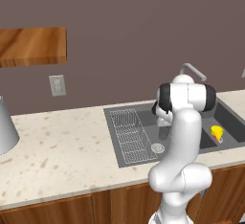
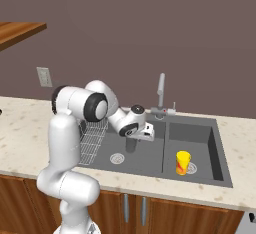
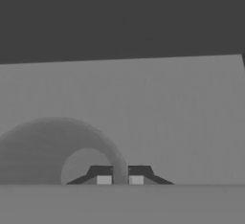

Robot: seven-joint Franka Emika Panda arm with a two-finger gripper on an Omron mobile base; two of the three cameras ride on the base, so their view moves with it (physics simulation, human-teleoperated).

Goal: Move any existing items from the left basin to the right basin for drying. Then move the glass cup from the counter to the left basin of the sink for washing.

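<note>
A: The counter (image 1: 62, 141) looks like beige speckled stone, smooth with a low sheen. The cabinet fronts (image 2: 165, 213) under it are warm brown wood with visible grain.

B: And the sink (image 2: 222, 170)?

A: Dark grey and matt, like a composite. A thin wire rack (image 1: 129, 139) of pale metal lies in its left part. The tap (image 2: 160, 95) is dull grey metal.

B: The small cup (image 2: 183, 163) on the right?

A: Glossy yellow with a red-orange band, plastic-looking. The glass (image 3: 52, 151) in the hand view is smooth, grey and see-through. The robot arm (image 1: 179, 156) is glossy white.

Grey cone (image 1: 5, 127), wall outlet (image 1: 57, 85), wooden shelf (image 1: 32, 46).
</note>
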